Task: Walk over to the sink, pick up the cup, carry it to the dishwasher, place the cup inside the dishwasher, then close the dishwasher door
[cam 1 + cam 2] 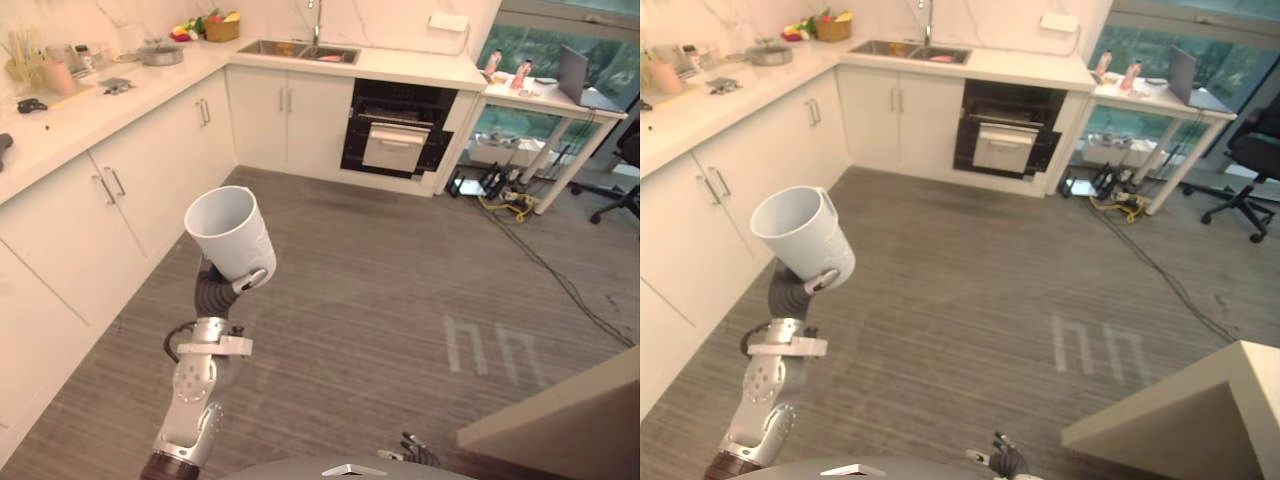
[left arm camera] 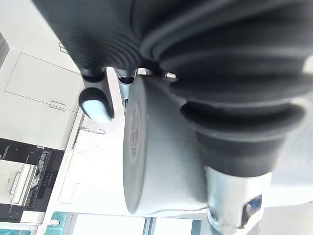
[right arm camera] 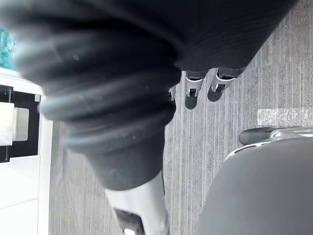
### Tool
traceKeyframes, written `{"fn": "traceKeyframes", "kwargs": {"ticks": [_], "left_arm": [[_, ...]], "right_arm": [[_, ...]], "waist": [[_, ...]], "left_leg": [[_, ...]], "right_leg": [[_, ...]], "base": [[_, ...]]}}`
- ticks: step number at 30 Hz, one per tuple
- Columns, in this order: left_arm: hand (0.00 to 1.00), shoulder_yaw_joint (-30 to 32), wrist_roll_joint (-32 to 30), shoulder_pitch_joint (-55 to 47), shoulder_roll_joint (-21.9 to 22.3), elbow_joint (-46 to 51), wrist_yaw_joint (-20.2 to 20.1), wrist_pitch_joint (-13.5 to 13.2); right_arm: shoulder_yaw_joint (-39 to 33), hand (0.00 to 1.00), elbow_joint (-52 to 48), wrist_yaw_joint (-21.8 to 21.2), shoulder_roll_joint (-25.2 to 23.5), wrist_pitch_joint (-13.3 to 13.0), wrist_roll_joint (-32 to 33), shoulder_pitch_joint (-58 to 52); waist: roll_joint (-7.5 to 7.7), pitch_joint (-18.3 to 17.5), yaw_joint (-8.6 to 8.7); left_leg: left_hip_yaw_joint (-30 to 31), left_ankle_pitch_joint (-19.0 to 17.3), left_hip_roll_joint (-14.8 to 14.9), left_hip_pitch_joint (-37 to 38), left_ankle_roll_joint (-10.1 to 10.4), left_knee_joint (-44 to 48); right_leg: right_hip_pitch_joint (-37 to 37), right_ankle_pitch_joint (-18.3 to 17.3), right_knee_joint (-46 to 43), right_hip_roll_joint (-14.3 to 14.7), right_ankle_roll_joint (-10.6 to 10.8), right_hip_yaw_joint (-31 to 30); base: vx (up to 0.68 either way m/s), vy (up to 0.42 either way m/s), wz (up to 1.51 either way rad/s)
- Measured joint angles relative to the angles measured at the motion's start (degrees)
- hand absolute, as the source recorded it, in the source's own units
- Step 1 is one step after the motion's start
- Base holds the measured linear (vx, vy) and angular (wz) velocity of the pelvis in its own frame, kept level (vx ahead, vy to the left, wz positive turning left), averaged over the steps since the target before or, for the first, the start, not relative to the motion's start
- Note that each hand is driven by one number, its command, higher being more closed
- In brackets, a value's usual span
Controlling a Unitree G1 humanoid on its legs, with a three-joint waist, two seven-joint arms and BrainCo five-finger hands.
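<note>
Gripping the white cup [image 1: 228, 232], the left robot hand [image 1: 245, 281] curls its fingers round its base.

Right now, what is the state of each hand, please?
Left hand: shut on the white tapered cup.
Right hand: open, fingers relaxed, holding nothing.

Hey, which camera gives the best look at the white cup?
The left eye view: the whole cup shows, tilted, its open mouth visible, held from below by the left hand. The right eye view shows much the same. The left wrist view shows its base and side, very close.
</note>
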State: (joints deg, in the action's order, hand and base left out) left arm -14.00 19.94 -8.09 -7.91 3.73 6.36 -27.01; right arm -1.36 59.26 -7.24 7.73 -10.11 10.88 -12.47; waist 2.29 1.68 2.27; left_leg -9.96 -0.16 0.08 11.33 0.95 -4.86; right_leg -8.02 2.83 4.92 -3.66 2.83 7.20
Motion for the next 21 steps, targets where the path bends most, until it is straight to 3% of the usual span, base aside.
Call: {"fn": "traceKeyframes", "kwargs": {"ticks": [2,5,7,9,10,11,12,14,15,16,17,18,19,20,21], "left_arm": [[1.0,0.2,0.1,-0.7,0.8,-0.2,-0.2,0.0],[1.0,0.4,0.4,-0.7,2.2,-0.2,-0.7,-0.5],[1.0,0.7,1.3,-0.7,2.4,-0.2,-1.2,-0.6],[1.0,2.7,2.4,-1.4,3.9,0.3,-2.0,-1.2],[1.0,3.2,2.8,-1.3,3.9,0.2,-2.1,-1.3],[1.0,3.8,3.7,-2.2,3.8,0.3,-2.5,-1.4],[1.0,4.6,4.7,-3.3,4.4,0.1,-3.3,-1.5],[1.0,5.4,5.3,-3.7,4.5,-0.1,-3.8,-1.5],[1.0,7.1,5.3,-4.1,4.6,0.0,-4.8,-1.8],[1.0,8.0,5.4,-4.5,4.6,0.1,-5.1,-2.0],[1.0,9.8,5.3,-5.6,4.8,0.0,-5.4,-2.2],[1.0,11.7,5.3,-6.1,5.1,0.0,-5.4,-2.3],[1.0,12.5,5.3,-6.1,5.4,0.1,-5.4,-2.4],[1.0,14.2,5.4,-6.3,5.7,0.1,-5.6,-3.1],[1.0,14.6,5.9,-6.6,6.0,-0.3,-6.4,-3.4]], "right_arm": [[-2.7,0.0,-0.1,-0.3,-0.7,-1.1,0.5,-2.9],[-6.0,0.0,0.0,-1.9,-1.8,-1.5,1.7,-5.0],[-8.8,0.0,0.2,-3.1,-2.9,-1.9,2.9,-5.6],[-12.8,0.0,0.1,-5.5,-3.0,-2.7,3.5,-5.7],[-13.1,0.0,0.1,-5.9,-3.2,-2.5,4.1,-5.3],[-13.2,0.0,0.3,-6.6,-3.3,-2.2,5.6,-5.5],[-13.4,0.0,0.3,-7.0,-3.0,-2.1,6.7,-5.5],[-13.7,0.0,0.3,-7.3,-2.2,-2.1,7.5,-4.6],[-15.7,0.0,0.4,-7.6,-1.7,-2.2,7.9,-2.8],[-15.8,0.0,0.5,-7.7,-1.4,-2.2,7.9,-2.4],[-15.9,0.0,0.8,-8.0,-0.6,-2.2,7.7,-0.9],[-16.3,0.0,1.0,-9.0,-1.2,-2.2,7.6,0.4],[-16.3,0.0,1.1,-9.2,-1.5,-2.3,7.2,1.0],[-16.5,0.0,2.6,-9.6,-1.7,-2.4,6.6,2.7],[-17.6,0.0,3.1,-9.4,-1.6,-2.5,6.6,3.6]], "waist": [[0.21,-1.5,1.11],[0.13,-1.7,0.85],[0.1,-1.4,1.11],[-1.59,0.3,-0.68],[-1.67,1.0,-0.8],[-1.2,2.1,-0.81],[-0.9,2.3,-0.81],[-1.22,2.5,-1.25],[-1.17,3.1,-1.87],[-1.35,3.2,-2.08],[-1.19,3.4,-2.54],[-0.94,3.4,-2.55],[-1.16,4.4,-2.51],[-1.39,5.8,-3.74],[-1.45,6.8,-4.41]], "left_leg": [[0.4,-0.4,0.2,-0.2,0.3,0.0],[0.5,-1.3,0.5,-0.3,0.8,0.4],[-0.7,-5.8,2.0,-4.4,1.0,8.0],[-2.8,-14.4,7.8,-11.2,3.6,28.5],[-3.1,-15.2,9.1,-14.2,4.0,35.7],[-3.1,-13.7,11.5,-19.5,3.5,47.2],[-3.1,-14.5,12.2,-22.3,2.4,51.5],[-4.4,-16.8,12.1,-24.3,2.0,47.9],[-4.2,-16.1,9.9,-24.6,1.6,38.9],[-3.8,-14.0,8.8,-24.6,1.3,34.3],[-3.6,-7.9,6.1,-22.7,-0.1,29.6],[-4.9,-8.1,4.2,-20.5,-0.4,28.0],[-5.0,-8.6,4.3,-20.4,-0.3,29.8],[-4.1,-10.0,5.5,-23.4,1.6,38.8],[-0.6,-12.4,5.4,-28.3,2.2,44.4]], "right_leg": [[0.0,-0.6,-0.2,-0.1,-0.1,1.4],[0.2,-1.4,-1.2,-0.3,0.0,3.5],[2.0,-4.0,-5.0,-0.8,-0.2,5.5],[4.0,-9.9,-14.1,0.0,-1.3,7.3],[4.0,-11.2,-16.4,0.0,-0.8,7.6],[4.1,-13.9,-20.3,-0.7,-0.7,8.5],[3.6,-15.5,-21.8,-1.7,-0.9,10.8],[2.4,-16.6,-21.9,-2.5,-0.1,12.0],[1.7,-17.4,-22.1,-4.2,1.1,12.3],[1.7,-17.7,-22.2,-5.0,1.7,12.2],[1.3,-18.4,-22.2,-6.6,3.9,10.6],[0.1,-18.5,-21.2,-6.7,4.5,7.9],[-0.6,-18.4,-20.5,-6.0,4.3,7.0],[-1.5,-18.1,-20.0,-5.6,3.8,5.4],[-2.3,-19.1,-19.8,-5.8,4.8,4.7]], "base": [[0.02,-0.016,0.02],[0.04,-0.017,0.06],[0.03,-0.044,0.17],[0.07,-0.017,-0.08],[0.11,0.03,0.17],[0.09,0.021,0.56],[0.11,0.004,0.75],[0.13,0.091,0.53],[0.17,0.172,0.23],[0.24,0.256,0.06],[0.24,0.196,0.0],[0.27,0.151,0.04],[0.23,0.068,-0.01],[0.18,0.1,-0.13],[0.14,0.131,-0.23]]}}
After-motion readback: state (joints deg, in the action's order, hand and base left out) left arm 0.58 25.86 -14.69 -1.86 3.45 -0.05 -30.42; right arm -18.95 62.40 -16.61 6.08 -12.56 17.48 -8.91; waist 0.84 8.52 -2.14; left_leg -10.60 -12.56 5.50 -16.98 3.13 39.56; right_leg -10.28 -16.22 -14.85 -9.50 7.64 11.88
